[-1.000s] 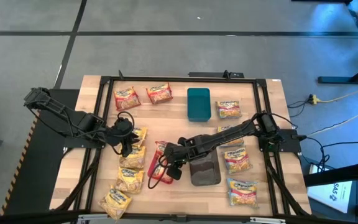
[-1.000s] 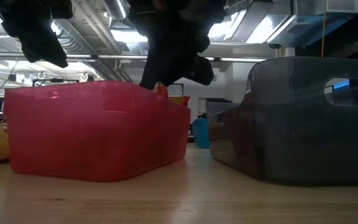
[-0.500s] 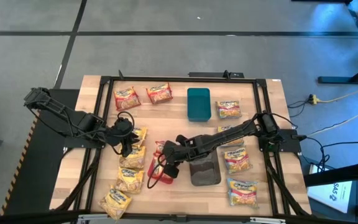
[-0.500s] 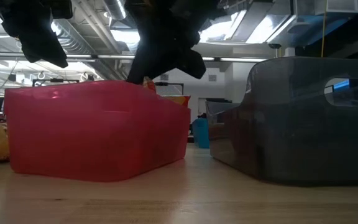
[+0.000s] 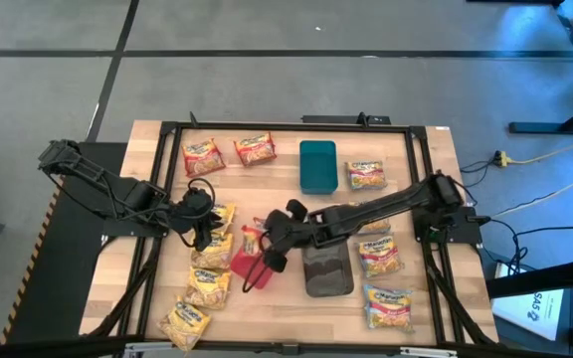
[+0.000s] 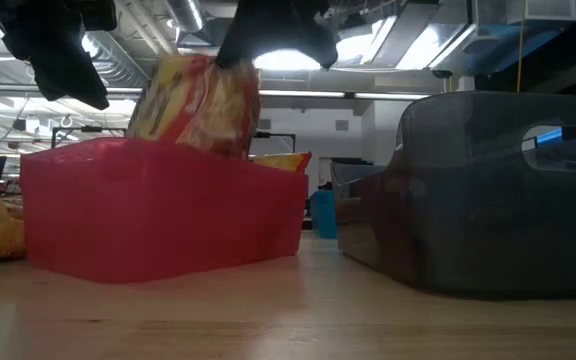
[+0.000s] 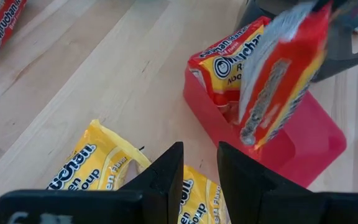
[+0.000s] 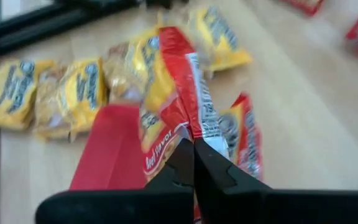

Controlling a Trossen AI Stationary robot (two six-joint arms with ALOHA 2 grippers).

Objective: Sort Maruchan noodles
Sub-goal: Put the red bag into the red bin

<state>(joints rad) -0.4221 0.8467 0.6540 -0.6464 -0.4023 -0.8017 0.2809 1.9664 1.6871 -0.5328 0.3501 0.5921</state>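
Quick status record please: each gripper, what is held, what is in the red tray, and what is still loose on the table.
right gripper: shut on a red noodle packet, lifted above the red tray
left gripper: empty, over the yellow packets left of the red tray
red tray contents: one red packet leaning inside
grey tray: looks empty
teal tray: looks empty
loose: two red packets at the far edge, blue-and-pink packets on the right

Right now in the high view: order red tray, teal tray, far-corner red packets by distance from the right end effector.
1. Red tray: directly beneath the right end effector, mid-table.
2. Teal tray: farther back, toward centre.
3. Two red packets: far edge, left arm's side; roughly comparable to the teal tray, slightly farther.
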